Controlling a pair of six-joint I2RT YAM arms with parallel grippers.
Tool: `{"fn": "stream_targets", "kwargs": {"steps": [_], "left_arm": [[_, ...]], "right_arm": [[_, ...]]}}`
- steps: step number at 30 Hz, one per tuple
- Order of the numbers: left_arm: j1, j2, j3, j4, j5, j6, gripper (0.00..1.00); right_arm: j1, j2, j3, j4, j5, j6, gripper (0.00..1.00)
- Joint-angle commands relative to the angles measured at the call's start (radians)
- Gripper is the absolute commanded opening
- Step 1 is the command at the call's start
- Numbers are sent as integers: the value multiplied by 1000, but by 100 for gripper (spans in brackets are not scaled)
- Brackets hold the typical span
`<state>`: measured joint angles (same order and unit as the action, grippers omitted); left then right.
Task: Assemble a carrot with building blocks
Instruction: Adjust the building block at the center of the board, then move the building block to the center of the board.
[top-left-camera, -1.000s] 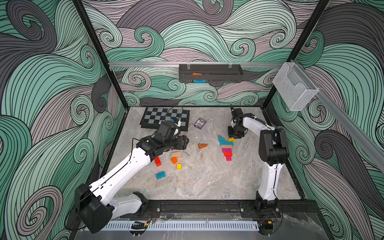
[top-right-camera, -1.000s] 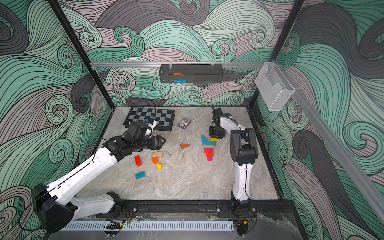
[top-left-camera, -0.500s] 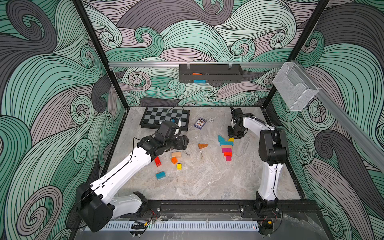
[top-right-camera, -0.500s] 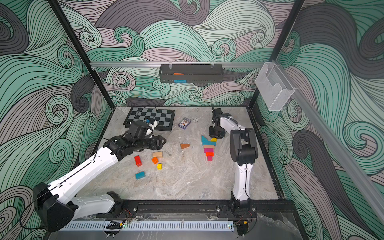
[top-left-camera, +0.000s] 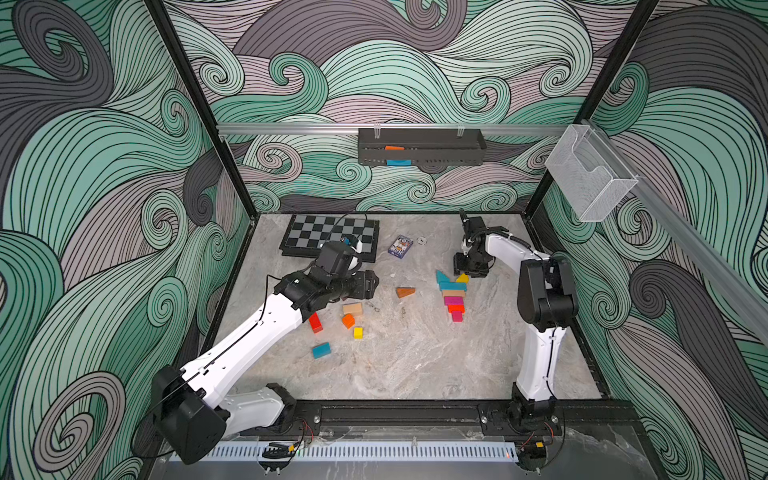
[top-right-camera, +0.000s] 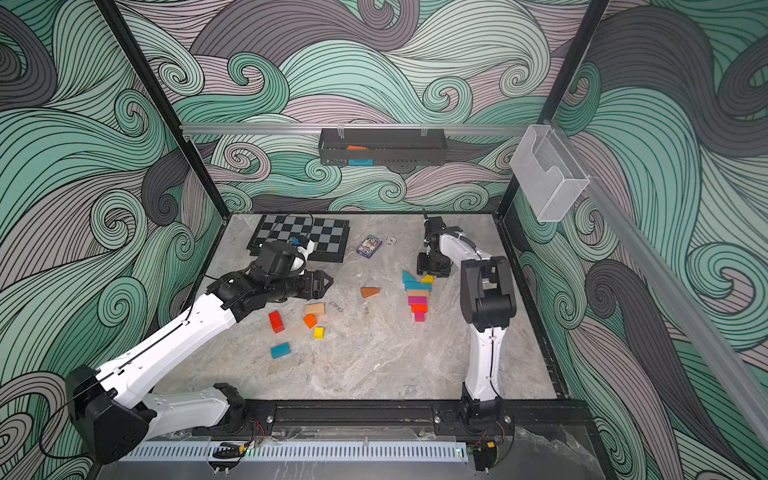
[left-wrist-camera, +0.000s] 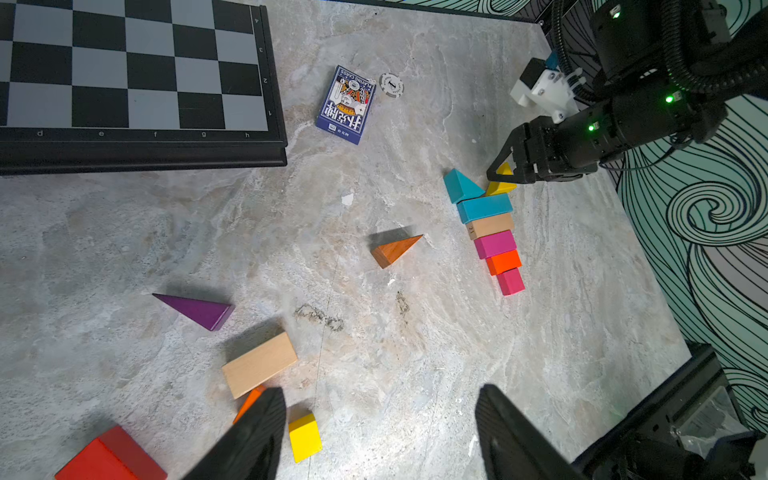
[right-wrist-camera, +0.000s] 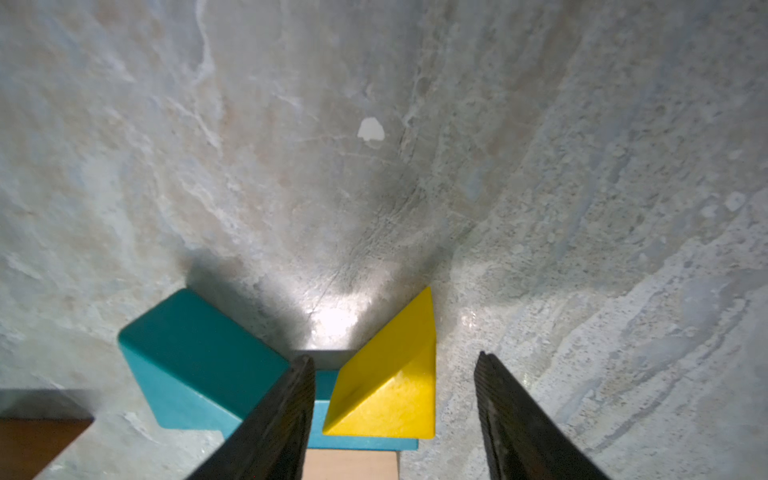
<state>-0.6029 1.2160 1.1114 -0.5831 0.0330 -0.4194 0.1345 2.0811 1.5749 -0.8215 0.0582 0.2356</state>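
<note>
A flat column of building blocks (top-left-camera: 453, 297) lies on the table: pink cube, orange-red, pink, beige and teal blocks, with a teal wedge (right-wrist-camera: 195, 357) and a yellow wedge (right-wrist-camera: 386, 382) at its far end. My right gripper (right-wrist-camera: 395, 359) is open and straddles the yellow wedge, with a gap at each finger. My left gripper (left-wrist-camera: 381, 391) hangs open and empty over bare table between the column and the loose blocks. Those are a brown-orange wedge (left-wrist-camera: 395, 249), a purple wedge (left-wrist-camera: 195, 309), a beige block (left-wrist-camera: 259, 363), a yellow cube (left-wrist-camera: 304, 436) and a red block (top-left-camera: 315, 323).
A chessboard (top-left-camera: 328, 237) lies at the back left, with a purple card box (top-left-camera: 400, 246) and a white chip (top-left-camera: 422, 240) beside it. A loose teal block (top-left-camera: 321, 350) sits nearer the front. A black shelf (top-left-camera: 419, 145) and a clear bin (top-left-camera: 588, 174) hang on the walls.
My right gripper has opened and let go of the yellow wedge, which now rests at the column's far end. The left arm has hardly moved.
</note>
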Motion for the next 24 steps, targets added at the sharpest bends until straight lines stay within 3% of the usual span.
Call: {"fn": "stream_targets", "kwargs": {"steps": [1,2,3,10,14,19,24], "left_arm": [[17,-11,39,-30,-34,-8,82],[23,-17,39,-45,-50,-24,96],[35,-24,36,-60,-60,-36,99],[162,-149,-53,-111,-18,-96,92],[234,-184,-82,-162,5,-126,87],[288,-129,-65,-263,70,-152,84],[348,-50,-105,-236,115,-192,74]], "right_arm": [[6,-65,36,-1,7,-7,74],[8,-79,40,-3,0,-9,78],[12,-96,47,-13,-10,-9,81],[180,-196,10,-49,-34,-11,98],[276,-195,18,-59,-64,10,99],[392,-130,116,-78,-92,13,98],[462,-54,214,-98,-92,-11,85]]}}
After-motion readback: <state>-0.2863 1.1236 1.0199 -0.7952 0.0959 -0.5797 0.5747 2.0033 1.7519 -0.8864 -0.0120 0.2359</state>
